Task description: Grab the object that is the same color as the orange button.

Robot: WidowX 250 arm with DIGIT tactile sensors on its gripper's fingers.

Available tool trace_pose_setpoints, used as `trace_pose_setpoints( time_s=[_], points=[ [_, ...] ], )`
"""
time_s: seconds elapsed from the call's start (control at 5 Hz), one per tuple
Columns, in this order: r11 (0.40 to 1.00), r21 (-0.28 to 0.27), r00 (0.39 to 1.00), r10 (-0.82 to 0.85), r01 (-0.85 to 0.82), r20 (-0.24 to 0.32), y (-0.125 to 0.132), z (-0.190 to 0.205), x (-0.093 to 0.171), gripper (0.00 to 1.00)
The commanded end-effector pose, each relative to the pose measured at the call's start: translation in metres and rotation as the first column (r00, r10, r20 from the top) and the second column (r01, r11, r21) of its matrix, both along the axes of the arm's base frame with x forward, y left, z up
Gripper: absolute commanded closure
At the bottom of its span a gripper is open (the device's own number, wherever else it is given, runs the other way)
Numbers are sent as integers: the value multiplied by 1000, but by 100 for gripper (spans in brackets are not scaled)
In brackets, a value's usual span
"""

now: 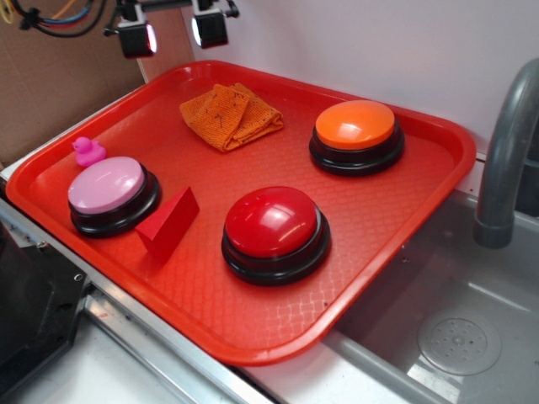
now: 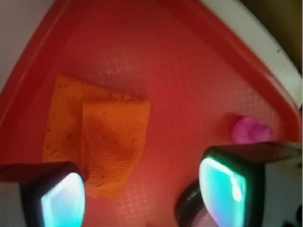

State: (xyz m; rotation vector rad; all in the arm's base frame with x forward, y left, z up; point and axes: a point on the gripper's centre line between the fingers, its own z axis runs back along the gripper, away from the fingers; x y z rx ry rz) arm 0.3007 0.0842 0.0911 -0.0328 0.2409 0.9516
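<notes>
A folded orange knitted cloth [image 1: 230,115] lies flat at the back of the red tray [image 1: 396,244]; in the wrist view the cloth [image 2: 99,142] fills the left middle. The orange button [image 1: 356,135], glossy dome on a black base, stands at the tray's back right. My gripper [image 1: 174,34] hangs high above the tray's back edge, above and left of the cloth. It is open, with nothing between its fingers [image 2: 61,201]. In the wrist view the gripper [image 2: 142,194] has its left finger over the cloth's near corner.
A pink-topped button [image 1: 113,194] and a pink rubber duck [image 1: 88,151] sit at the tray's left, the duck [image 2: 251,130] also showing in the wrist view. A red wedge block [image 1: 168,222] and a red-topped button [image 1: 274,233] stand in front. A grey faucet [image 1: 505,151] and sink lie right.
</notes>
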Motion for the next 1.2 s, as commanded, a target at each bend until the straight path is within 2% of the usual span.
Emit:
trace_pose_setpoints(
  time_s=[0.0, 0.2, 0.4, 0.6, 0.8, 1.0],
  points=[
    [998, 51, 999, -43, 42, 31, -24, -18, 1, 0],
    [996, 65, 998, -64, 65, -15, -32, -35, 0, 0],
    [993, 71, 995, -95, 96, -24, -30, -52, -10, 0],
    [981, 97, 985, -168, 170, -26, -28, -66, -10, 24],
    [963, 121, 971, -240, 239, -8, -25, -73, -14, 100],
    [928, 132, 936, -352, 348, 4, -20, -64, -18, 100]
  ],
)
